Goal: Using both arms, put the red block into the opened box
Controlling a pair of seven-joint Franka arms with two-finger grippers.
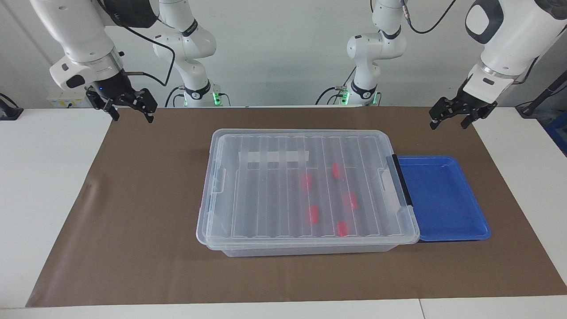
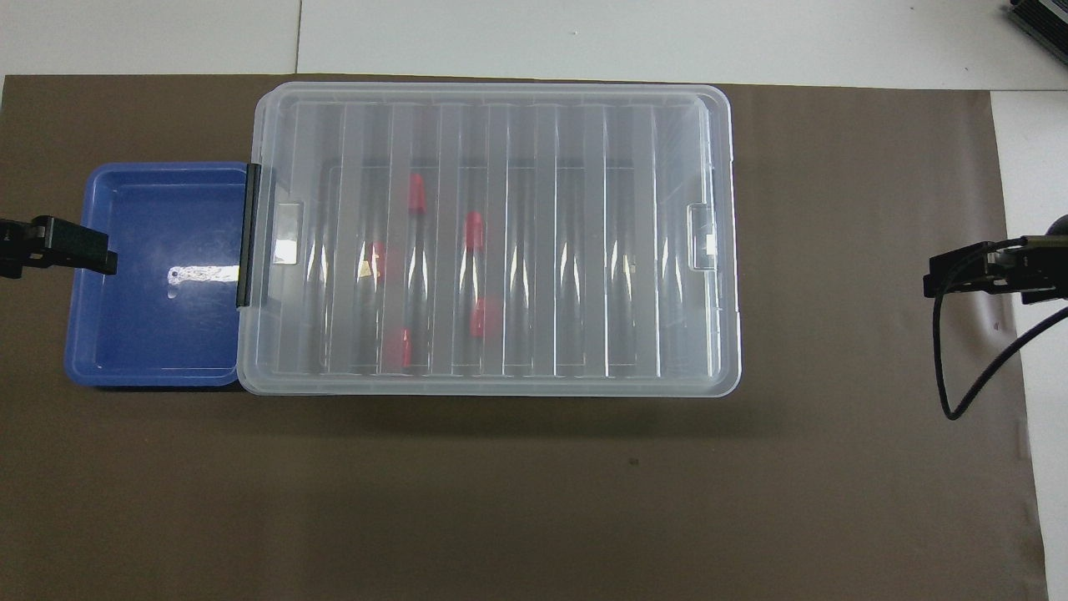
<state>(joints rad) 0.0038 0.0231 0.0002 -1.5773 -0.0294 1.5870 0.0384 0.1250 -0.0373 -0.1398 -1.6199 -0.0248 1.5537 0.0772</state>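
Note:
The clear box (image 1: 305, 250) (image 2: 734, 250) stands mid-table with its ribbed lid (image 1: 266, 195) drawn fully over it. Several red blocks lie inside and show through the lid, among them one (image 1: 313, 214) (image 2: 480, 317) near the middle. The lid's black handle bar (image 1: 401, 181) (image 2: 244, 236) faces the left arm's end. My right gripper (image 1: 133, 116) (image 2: 968, 280) hangs open and empty over the mat's edge at the right arm's end. Over the mat at the left arm's end, my left gripper (image 1: 448, 125) (image 2: 58, 255) is also open and empty. Neither gripper touches the box.
A shallow blue tray (image 1: 478, 228) (image 2: 79, 334) lies against the box at the handle-bar end, with nothing in it. A brown mat (image 1: 133, 221) (image 2: 501, 501) covers the table under both.

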